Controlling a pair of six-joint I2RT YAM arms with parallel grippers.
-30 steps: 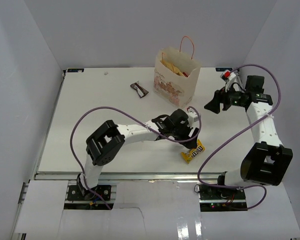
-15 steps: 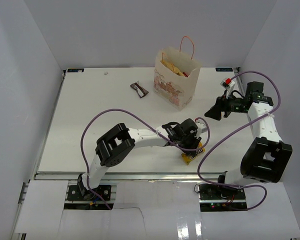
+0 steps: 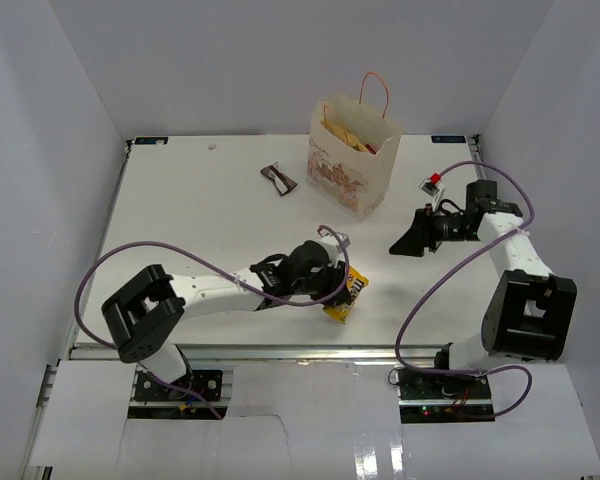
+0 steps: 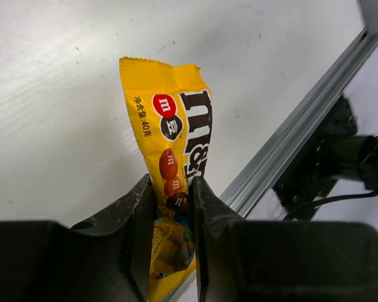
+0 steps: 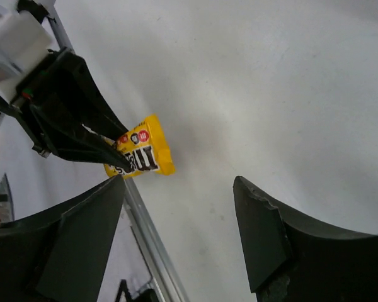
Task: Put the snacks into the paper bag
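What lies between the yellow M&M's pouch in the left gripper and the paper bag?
In the top external view, only bare table and a loop of the left arm's purple cable lie between the M&M's pouch and the paper bag.

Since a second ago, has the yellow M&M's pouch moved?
Yes. Held by the left gripper, the M&M's pouch shifted left in the top view, from below the paper bag's right corner to below its middle.

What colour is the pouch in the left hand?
Yellow pouch, with brown lettering; clearest in left wrist view.
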